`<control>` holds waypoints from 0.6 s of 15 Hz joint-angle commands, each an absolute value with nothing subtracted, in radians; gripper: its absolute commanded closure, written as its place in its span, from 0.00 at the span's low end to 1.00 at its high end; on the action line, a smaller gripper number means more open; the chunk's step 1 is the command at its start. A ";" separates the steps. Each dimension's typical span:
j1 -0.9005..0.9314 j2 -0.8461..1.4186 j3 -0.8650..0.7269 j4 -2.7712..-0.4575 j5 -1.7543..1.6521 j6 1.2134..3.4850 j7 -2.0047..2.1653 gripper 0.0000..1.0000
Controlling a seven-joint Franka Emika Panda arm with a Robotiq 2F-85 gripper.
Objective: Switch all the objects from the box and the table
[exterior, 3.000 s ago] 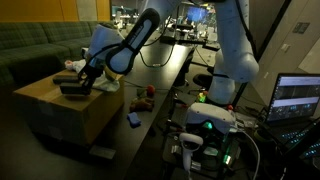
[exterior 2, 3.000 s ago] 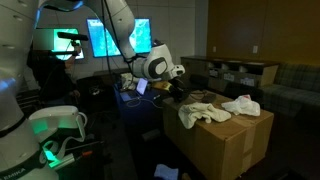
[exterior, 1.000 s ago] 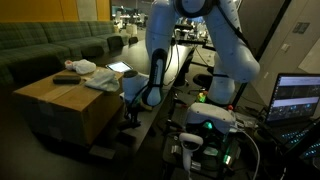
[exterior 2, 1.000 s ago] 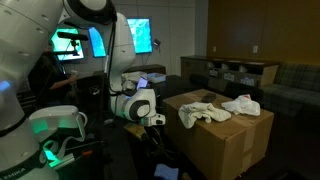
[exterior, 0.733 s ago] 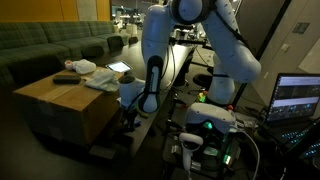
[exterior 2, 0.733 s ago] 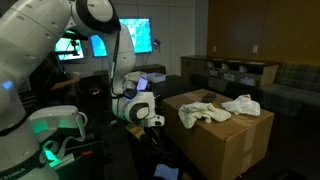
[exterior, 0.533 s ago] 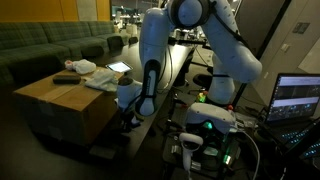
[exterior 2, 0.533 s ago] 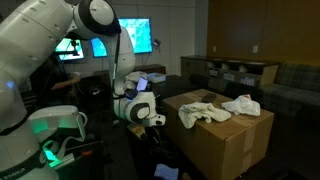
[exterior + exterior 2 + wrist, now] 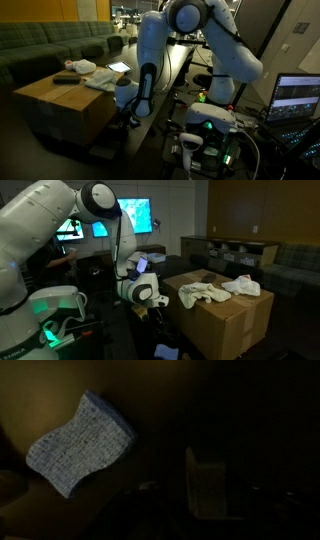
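My gripper [image 9: 125,119] hangs low beside the box [image 9: 58,104]; I cannot tell its opening. The blue sponge [image 9: 80,445] lies off to its side, so I judge I should centre over it before descending.

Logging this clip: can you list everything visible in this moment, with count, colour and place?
box: one, brown cardboard, on the table
table: one, dark, runs back past the box
cloths: two, white, on the box top
dark object: one, black, on the box top; too dim to identify
sponge: one, blue, on a dark surface in the wrist view
sofa: one, green, behind the box
screens: two, lit blue-green, at the back
laptop: one, lit, at the frame edge
arm: one, white, bent down beside the box
tool: one, dark, low by the box side; open or shut cannot be told
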State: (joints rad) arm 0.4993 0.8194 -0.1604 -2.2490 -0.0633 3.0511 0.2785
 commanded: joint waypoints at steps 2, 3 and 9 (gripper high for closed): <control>0.497 0.788 -0.176 -2.294 -0.042 3.090 0.268 0.01; 0.495 0.780 -0.174 -2.307 -0.039 3.103 0.270 0.00; 0.541 0.729 -0.163 -2.348 0.008 3.140 0.299 0.00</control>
